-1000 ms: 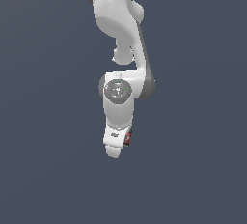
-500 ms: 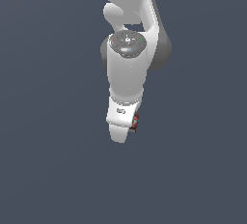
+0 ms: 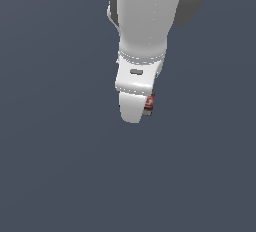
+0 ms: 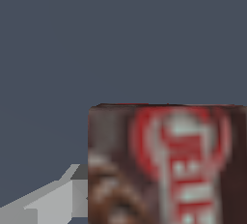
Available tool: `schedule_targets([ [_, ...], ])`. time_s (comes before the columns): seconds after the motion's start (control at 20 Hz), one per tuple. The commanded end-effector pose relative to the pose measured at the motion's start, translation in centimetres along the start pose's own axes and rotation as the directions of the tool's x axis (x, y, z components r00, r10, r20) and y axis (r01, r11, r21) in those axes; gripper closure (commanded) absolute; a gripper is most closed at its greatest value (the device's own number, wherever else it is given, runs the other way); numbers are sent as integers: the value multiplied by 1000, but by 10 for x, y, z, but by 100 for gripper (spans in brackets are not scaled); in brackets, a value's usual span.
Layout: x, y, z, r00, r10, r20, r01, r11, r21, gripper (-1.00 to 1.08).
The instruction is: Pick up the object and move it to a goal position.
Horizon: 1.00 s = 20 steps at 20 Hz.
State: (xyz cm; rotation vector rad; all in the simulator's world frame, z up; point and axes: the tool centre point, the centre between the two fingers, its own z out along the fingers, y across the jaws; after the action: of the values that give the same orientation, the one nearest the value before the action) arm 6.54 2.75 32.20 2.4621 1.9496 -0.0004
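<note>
I carry the box (image 4: pixel 166 165) clenched in the gripper (image 3: pixel 142 112), its label facing the wrist camera, lifted for transfer toward the goal.

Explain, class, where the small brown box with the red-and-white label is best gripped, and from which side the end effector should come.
Grip the brown box across its broad face, fingers on two opposite narrow sides, coming in over the labelled face. It is flat and, in the exterior view, looks narrower than the end effector, so it should fit between the fingers. The wrist view shows the labelled face right beside one grey finger, consistent with that hold.
</note>
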Motion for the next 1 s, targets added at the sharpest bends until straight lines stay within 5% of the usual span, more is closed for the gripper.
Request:
schedule_targets([
  [0.0,4,-4,-28,1000,0,0,0,1000,1,108],
  [0.5,17,-13,-123,1000,2,-1,-2,1000,1,108],
  [0.95,24,-16,-163,1000,4,-1,-4,1000,1,108],
])
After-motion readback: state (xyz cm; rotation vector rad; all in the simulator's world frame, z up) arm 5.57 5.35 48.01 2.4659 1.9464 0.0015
